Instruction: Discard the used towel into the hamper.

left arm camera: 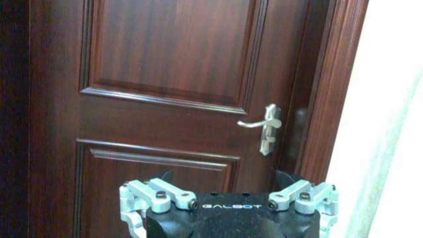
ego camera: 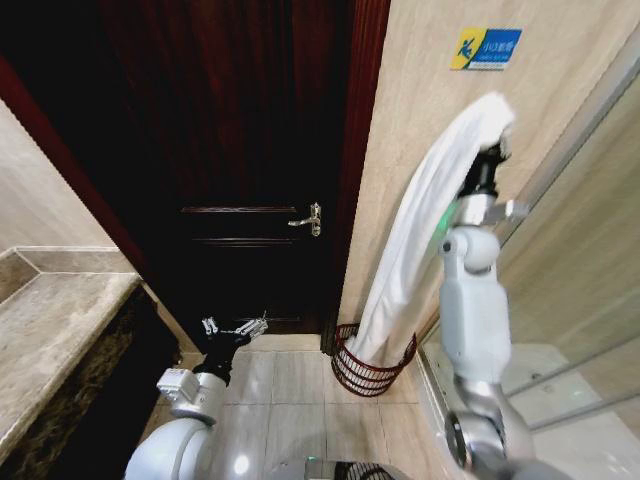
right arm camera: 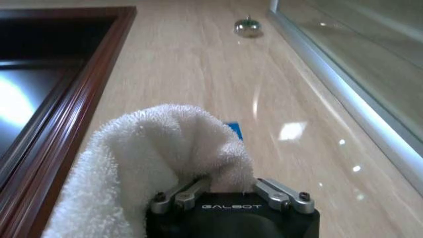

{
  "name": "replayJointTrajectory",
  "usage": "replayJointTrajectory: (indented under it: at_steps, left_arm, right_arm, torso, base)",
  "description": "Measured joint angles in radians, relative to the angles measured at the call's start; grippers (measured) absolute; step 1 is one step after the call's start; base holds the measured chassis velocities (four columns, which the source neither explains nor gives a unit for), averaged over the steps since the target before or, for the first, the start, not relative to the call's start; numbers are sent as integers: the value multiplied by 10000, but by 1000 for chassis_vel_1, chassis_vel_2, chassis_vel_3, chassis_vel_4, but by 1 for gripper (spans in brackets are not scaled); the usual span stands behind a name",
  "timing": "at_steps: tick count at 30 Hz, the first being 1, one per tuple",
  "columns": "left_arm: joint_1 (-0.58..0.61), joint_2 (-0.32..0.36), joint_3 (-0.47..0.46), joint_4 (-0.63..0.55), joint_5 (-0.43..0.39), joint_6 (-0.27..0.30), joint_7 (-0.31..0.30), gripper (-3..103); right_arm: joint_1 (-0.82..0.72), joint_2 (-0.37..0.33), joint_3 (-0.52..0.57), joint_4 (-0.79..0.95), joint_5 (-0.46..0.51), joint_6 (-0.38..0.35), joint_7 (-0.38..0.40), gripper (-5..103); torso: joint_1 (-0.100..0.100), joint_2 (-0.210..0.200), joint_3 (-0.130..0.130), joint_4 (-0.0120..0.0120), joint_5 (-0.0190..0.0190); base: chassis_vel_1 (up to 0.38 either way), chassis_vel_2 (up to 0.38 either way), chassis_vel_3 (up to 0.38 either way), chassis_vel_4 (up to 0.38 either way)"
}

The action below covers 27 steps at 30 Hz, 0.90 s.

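Beside the dark wooden door (ego camera: 230,150), the long white terry towel (ego camera: 420,230) hangs from the raised right gripper (ego camera: 497,128), clenched on its top, its lower end hiding part of the reddish-brown slatted hamper (ego camera: 362,375) below, while the left gripper (ego camera: 235,327) waits low before the door, fingers spread.

This is a bathroom, likely in a hotel or home. A dark wood panelled door (ego camera: 240,200) with a metal lever handle (ego camera: 308,219) fills the view from 10 to 12 o'clock. Beige stone-look tiles cover the wall (ego camera: 420,130) and floor (ego camera: 290,385). A marble table (ego camera: 50,330) sits at 8 o'clock. A glass shower screen (ego camera: 570,260) with a metal frame stands at 3 o'clock. A small blue and yellow sign (ego camera: 485,48) hangs at 1 o'clock.
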Motion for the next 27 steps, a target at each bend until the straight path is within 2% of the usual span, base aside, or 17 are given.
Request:
replayJointTrajectory:
  at_steps: [14,16,20,27]
  left_arm:
    - [0,1,-1,0,0,0,0,100]
    - [0,-2,0,-1,0,0,0,100]
    - [0,1,0,0,0,0,0,100]
    - [1,0,0,0,0,0,0,100]
  right_arm:
    - [-2796,546,324,112,-440,912,-850,7]
    - [-3354,747,482,-180,-552,1305,-1259,7]
    - [-3592,870,574,-447,-621,1532,-1431,7]
    - [-4286,1273,748,-1708,-1018,2570,-1900,7]
  torso:
    - [0,0,0,0,1]
    - [-1,0,-1,1,-4]
    - [0,0,0,2,1]
    - [0,0,0,1,-1]
  base:
    - [0,0,0,0]
    - [0,0,0,0]
    - [0,0,0,0]
    - [0,0,0,0]
